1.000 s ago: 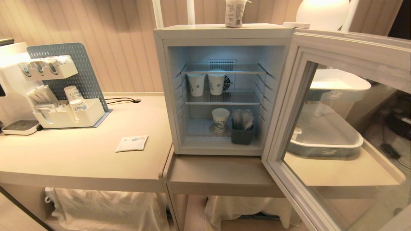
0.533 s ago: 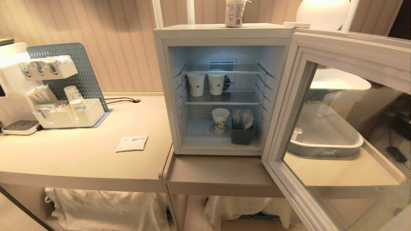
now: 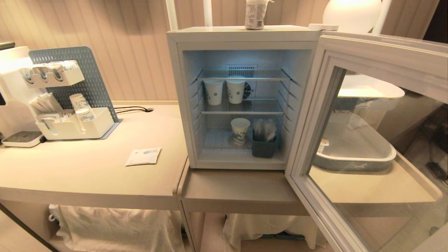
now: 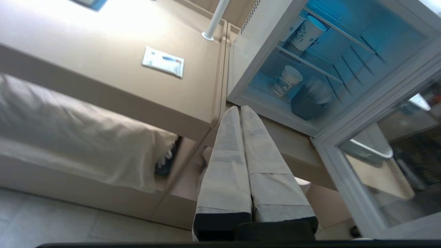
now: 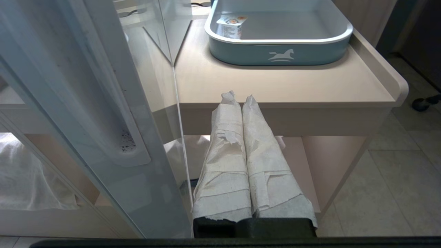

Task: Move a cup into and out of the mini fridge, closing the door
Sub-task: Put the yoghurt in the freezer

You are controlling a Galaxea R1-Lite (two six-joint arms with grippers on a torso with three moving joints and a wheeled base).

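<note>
Cup (image 3: 254,14) standing on top of the mini fridge (image 3: 241,35), near the back edge. Door (image 3: 371,63) swung wide open to the right. Left gripper (image 4: 240,109) squeezed tight, holding nothing, low by the front edge of the surface (image 4: 282,137). Right gripper (image 5: 237,98) pressed together too, empty, beside the open door.

You see a beige table (image 3: 87,175) carrying a white organiser (image 3: 75,127) and flat sachet (image 3: 143,156). The adjoining lower counter (image 3: 241,192) carries the mini fridge (image 3: 241,35) and a blue-grey tray (image 5: 279,53).
</note>
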